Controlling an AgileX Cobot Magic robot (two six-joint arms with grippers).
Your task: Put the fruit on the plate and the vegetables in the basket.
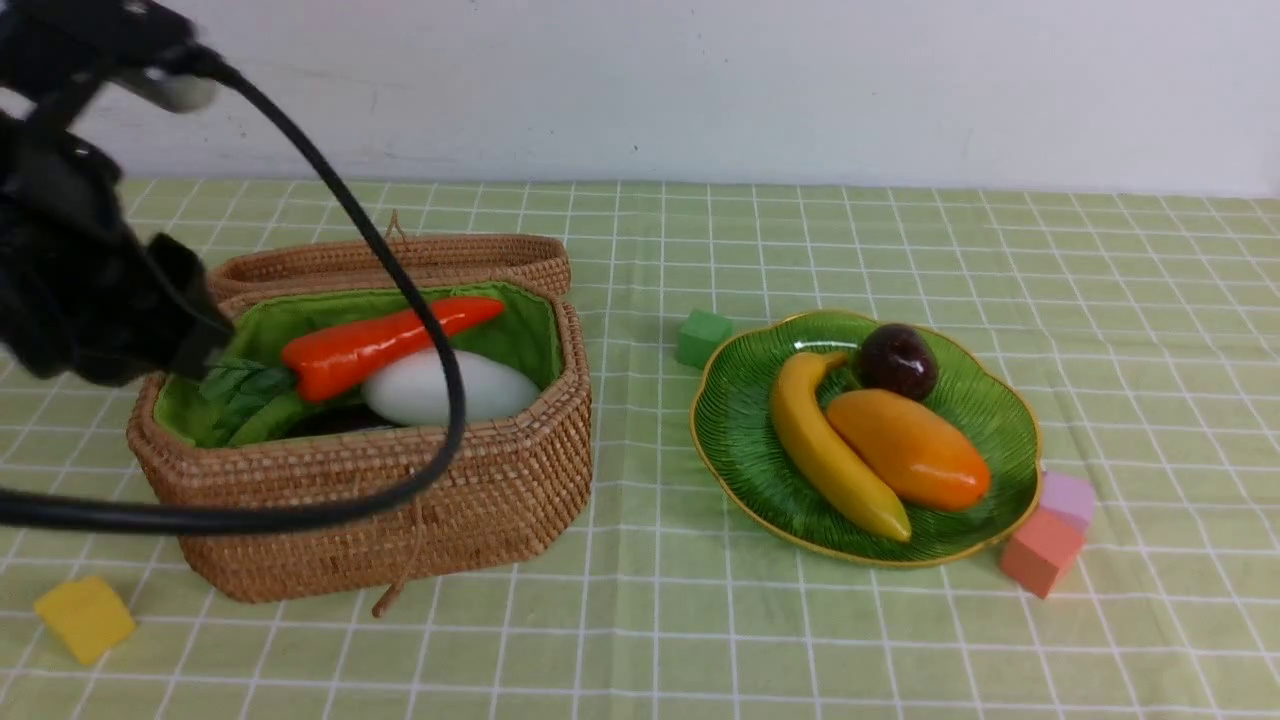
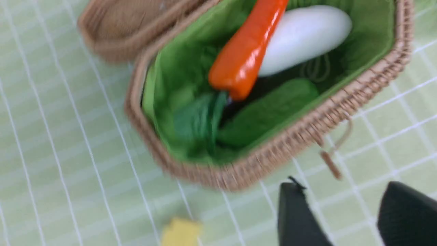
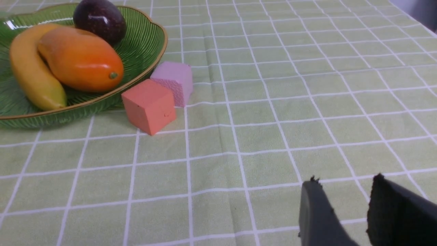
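The octagonal brown woven rattan basket with bright green cloth lining stood on the left part of the green checked cloth surface, its attached woven lid folded back behind it. Inside lay the orange-red carrot with green leaves, resting across the smooth white oval vegetable; a dark shape beneath them could not be identified. To the right, well apart from the basket, sat the shallow translucent green glass plate with a gold rim. It held the glossy yellow banana, the fat orange-yellow oblong fruit beside it, and the small round dark purple fruit at the far side. A green foam cube, a pink cube and a salmon cube lay by the plate; a yellow cube lay near the basket's front left. The left tool hung beside the basket, fingers apart, holding nothing. The right tool hovered over bare cloth, fingers apart and empty.
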